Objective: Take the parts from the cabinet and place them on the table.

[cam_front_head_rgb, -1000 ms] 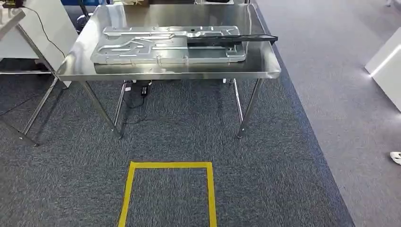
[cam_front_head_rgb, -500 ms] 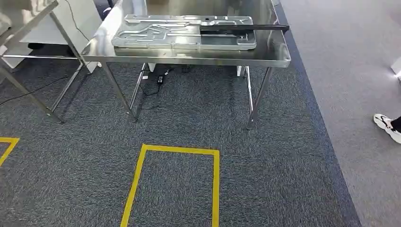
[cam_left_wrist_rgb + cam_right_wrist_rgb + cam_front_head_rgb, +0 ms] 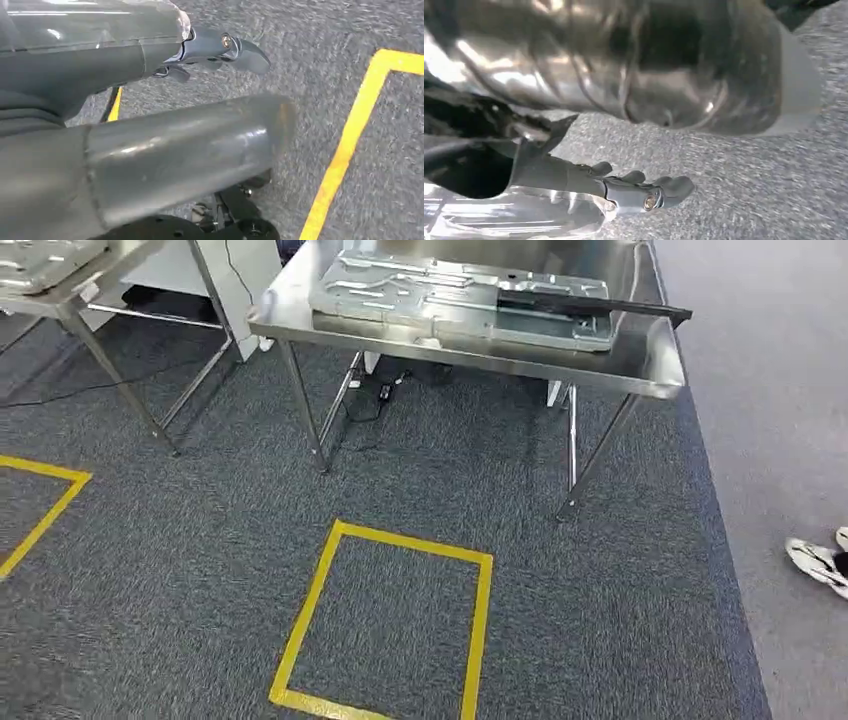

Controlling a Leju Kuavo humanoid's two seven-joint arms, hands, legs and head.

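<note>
A large stamped silver metal panel lies flat on the steel table at the top of the head view. A long black strip rests across the panel's right end and overhangs the table's right side. My left hand hangs over the carpet with fingers stretched out and thumb apart, holding nothing. My right hand also hangs above the carpet, fingers extended, thumb apart, nothing in it.
A yellow tape rectangle marks the dark carpet in front of the table, and a second tape corner lies at the left. Another steel table carrying a metal part stands top left. Cables run under the table. A person's shoe is at the right.
The whole picture has shifted: the camera has turned, so the table now sits higher and further right, more of the second table shows at the left, and a shoe shows lower right.
</note>
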